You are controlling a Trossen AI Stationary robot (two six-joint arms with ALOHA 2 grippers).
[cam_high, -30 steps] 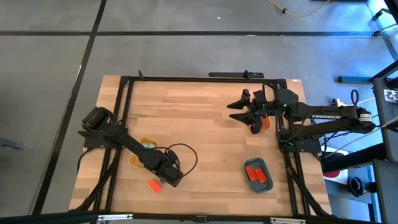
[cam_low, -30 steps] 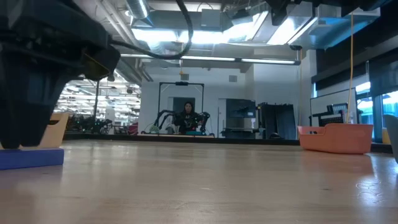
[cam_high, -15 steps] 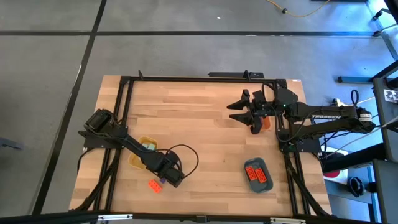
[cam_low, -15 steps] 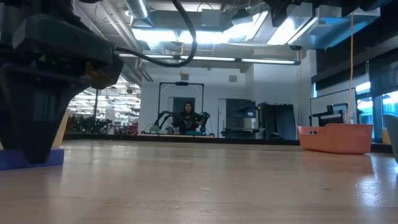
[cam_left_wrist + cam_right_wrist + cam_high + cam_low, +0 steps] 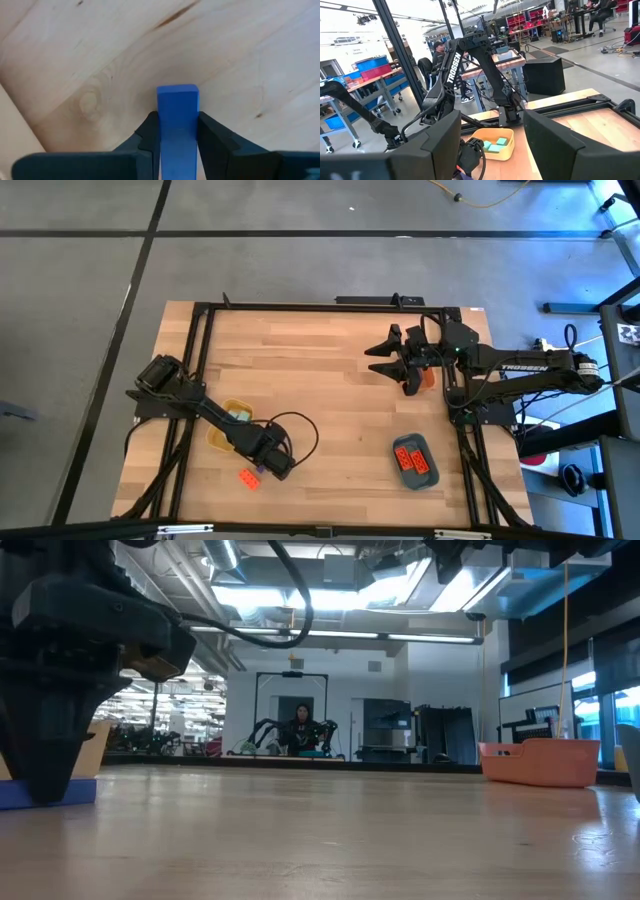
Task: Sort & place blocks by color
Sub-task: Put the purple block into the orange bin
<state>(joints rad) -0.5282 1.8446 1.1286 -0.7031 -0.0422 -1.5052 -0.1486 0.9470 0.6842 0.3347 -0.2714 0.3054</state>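
My left gripper (image 5: 272,465) is down at the table near its front left, shut on a purple-blue oblong block (image 5: 177,107) that lies on the wood (image 5: 82,791). A red-orange block (image 5: 247,477) lies just left of it. Pale teal blocks lie in the yellow tray (image 5: 228,418). Red-orange blocks lie in the dark teal tray (image 5: 415,461). My right gripper (image 5: 403,366) hangs open and empty at the far right, beside the orange tray (image 5: 428,378). My left gripper pinches the purple-blue block's two long sides (image 5: 161,125) between its two fingers (image 5: 210,132). The fingers come from above, pointing down, and lie along the block. The block's far end (image 5: 177,91) sticks out past the fingertips. Its underside rests on the table.
The yellow tray also shows in the right wrist view (image 5: 492,142). The orange tray (image 5: 540,762) stands at the far right. A black frame (image 5: 300,306) rims the table. Bare wood (image 5: 330,410) lies between the trays.
In the low view my left gripper has come down over the purple-blue block and shifted a little; its fingertips now reach table height. The block stays on the table.
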